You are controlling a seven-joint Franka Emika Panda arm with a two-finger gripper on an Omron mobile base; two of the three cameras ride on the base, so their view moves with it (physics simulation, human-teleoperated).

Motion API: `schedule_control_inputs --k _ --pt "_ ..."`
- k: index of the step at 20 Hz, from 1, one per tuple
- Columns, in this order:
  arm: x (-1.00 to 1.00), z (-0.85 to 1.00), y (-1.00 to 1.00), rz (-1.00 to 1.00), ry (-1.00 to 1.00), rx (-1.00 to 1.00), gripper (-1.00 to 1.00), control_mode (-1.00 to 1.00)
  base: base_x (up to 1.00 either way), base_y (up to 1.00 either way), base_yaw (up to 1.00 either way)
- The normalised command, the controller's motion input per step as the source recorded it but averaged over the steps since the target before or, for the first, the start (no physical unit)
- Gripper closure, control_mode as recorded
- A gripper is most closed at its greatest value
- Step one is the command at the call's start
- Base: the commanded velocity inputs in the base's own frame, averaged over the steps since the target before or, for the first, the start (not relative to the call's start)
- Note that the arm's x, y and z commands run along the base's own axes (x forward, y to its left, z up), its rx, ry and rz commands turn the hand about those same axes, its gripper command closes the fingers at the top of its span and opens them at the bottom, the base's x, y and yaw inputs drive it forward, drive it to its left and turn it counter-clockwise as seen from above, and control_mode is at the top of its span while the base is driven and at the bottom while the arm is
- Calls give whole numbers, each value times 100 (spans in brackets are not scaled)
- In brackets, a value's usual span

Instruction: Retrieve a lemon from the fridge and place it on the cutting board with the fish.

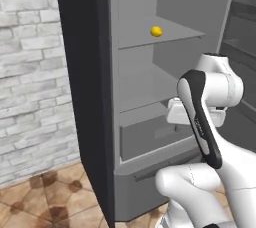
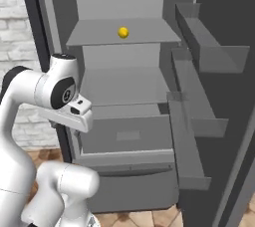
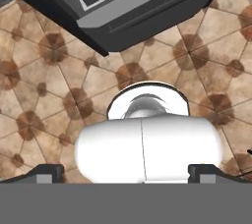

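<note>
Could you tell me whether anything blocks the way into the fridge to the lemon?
Nothing visible does: the fridge is open and the lemon sits alone on the upper shelf, its front unobstructed.

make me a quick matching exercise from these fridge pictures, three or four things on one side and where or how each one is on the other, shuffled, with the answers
Things:
1. lemon
2. fridge
3. gripper
4. drawer

Descriptions:
A. open, pointing down at the tiled floor
B. door open, shelves showing
C. on the top shelf
D. shut, below the lower shelf

Pairs: 1-C, 2-B, 3-A, 4-D
</note>
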Motion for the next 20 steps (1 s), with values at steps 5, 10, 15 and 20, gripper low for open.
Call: schedule_control_inputs --k 5,10,15,20 --pt "0 0 0 0 0 0 -100 100 19 -26 14" --pt "0 0 0 0 0 0 -100 100 51 -31 10" --pt "0 0 0 0 0 0 -100 100 51 -24 7" --pt "0 0 0 0 0 0 -100 100 48 0 0"
